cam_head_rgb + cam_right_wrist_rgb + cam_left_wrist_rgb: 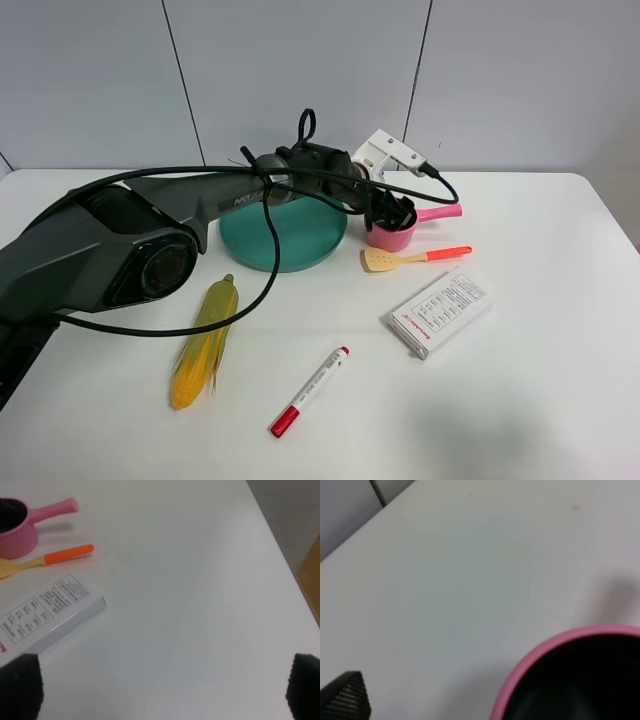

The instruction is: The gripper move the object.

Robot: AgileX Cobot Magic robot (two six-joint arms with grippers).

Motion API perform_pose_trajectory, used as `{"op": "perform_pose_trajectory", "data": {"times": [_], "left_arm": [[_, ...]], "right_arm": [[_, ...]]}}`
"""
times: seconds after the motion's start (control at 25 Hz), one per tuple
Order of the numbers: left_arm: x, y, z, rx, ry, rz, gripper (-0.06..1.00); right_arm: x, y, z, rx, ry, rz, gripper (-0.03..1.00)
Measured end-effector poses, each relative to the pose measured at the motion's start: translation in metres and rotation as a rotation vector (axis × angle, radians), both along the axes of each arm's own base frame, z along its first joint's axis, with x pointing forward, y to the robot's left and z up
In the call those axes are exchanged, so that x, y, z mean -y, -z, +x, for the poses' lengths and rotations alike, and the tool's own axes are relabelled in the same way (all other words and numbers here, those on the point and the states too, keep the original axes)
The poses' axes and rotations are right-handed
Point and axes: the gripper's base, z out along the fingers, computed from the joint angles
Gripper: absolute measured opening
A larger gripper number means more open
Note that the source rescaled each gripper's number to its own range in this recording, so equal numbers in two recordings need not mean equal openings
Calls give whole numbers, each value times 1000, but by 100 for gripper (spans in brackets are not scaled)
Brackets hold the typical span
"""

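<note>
The pink toy saucepan [391, 238] stands right of the middle of the white table, its handle [441, 212] pointing right. My left gripper [392, 214] reaches across from the left and sits over the pan's opening. In the left wrist view the pink rim [545, 647] and dark inside fill the lower right. One black fingertip [345, 700] shows well away from the rim, outside the pan; the other is lost in the dark. The jaws look open. My right gripper [162, 682] is open and empty over bare table; it sees the pan [17, 530] far off.
A teal plate [285, 240] lies just left of the pan, under the left arm. A yellow spatula with an orange handle [415, 258] lies in front of the pan. A white box [440, 313], a red marker [310, 392] and a corn cob [205, 340] lie nearer the front.
</note>
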Motion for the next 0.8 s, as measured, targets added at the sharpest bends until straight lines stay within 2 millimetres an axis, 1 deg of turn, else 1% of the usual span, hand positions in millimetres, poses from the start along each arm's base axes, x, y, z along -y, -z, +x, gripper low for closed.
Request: {"op": "perform_pose_trajectory", "data": {"times": [0.12, 0.2, 0.32, 0.48, 0.6, 0.76, 0.8], "left_arm": [[0, -12, -1, -7, -10, -17, 99], [-1, -31, -2, -16, -18, -33, 99], [-4, -68, -7, -22, -12, -43, 99], [-12, -129, -19, -6, 7, -61, 99], [-19, -169, -29, 14, 18, -78, 99], [-28, -210, -40, 59, 25, -99, 99], [-30, -217, -43, 67, 26, -98, 99]], "right_arm": [[0, 0, 0, 0, 0, 0, 100], [0, 0, 0, 0, 0, 0, 100], [0, 0, 0, 0, 0, 0, 100], [0, 0, 0, 0, 0, 0, 100], [0, 0, 0, 0, 0, 0, 100], [0, 0, 0, 0, 0, 0, 100], [0, 0, 0, 0, 0, 0, 100]]}}
